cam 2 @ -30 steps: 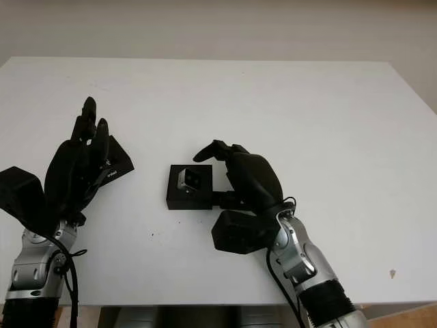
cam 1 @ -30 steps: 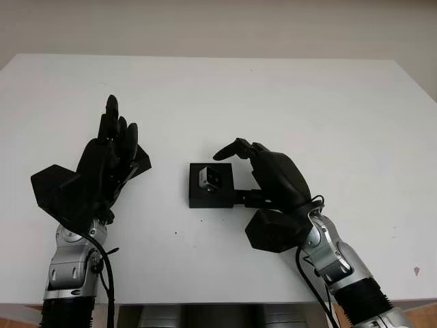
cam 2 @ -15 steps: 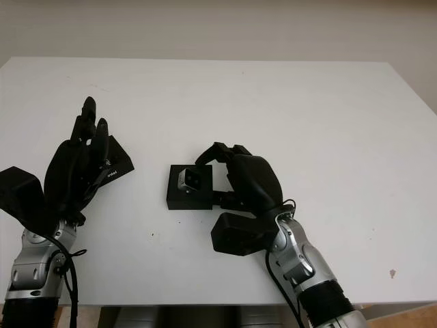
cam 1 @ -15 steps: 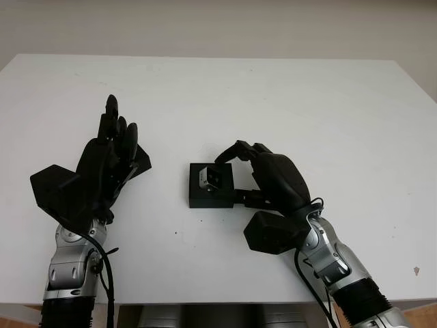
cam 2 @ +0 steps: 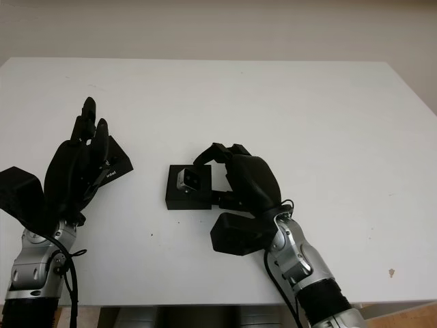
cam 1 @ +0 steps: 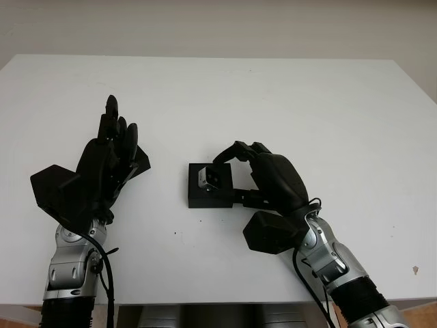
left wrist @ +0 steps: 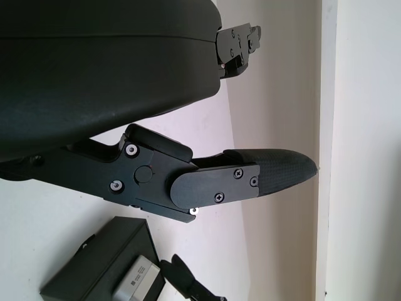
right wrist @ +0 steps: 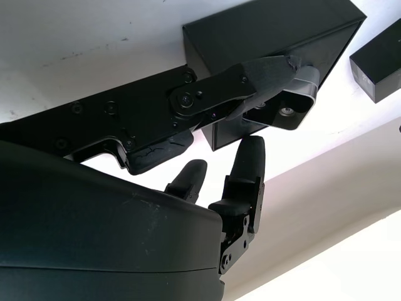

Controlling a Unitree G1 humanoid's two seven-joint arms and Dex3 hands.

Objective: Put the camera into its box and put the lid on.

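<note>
— Where was the right robot hand [cam 1: 254, 166]?
— Low over the white tabletop [cam 1: 287, 102], its fingers half closed beside the silver camera [cam 1: 208, 178], which sat in the open black box [cam 1: 209, 185].
— And the left robot hand [cam 1: 102, 164]?
— Farther left, open and holding nothing, with the black lid [cam 2: 114, 160] lying just behind it.

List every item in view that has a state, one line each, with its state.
box: open on the table, no lid on it.
camera: sitting in the box, tilted.
lid: lying on the table by the left hand, off the box.
right hand: fingers half closed beside the camera.
left hand: open, beside the lid.
</note>
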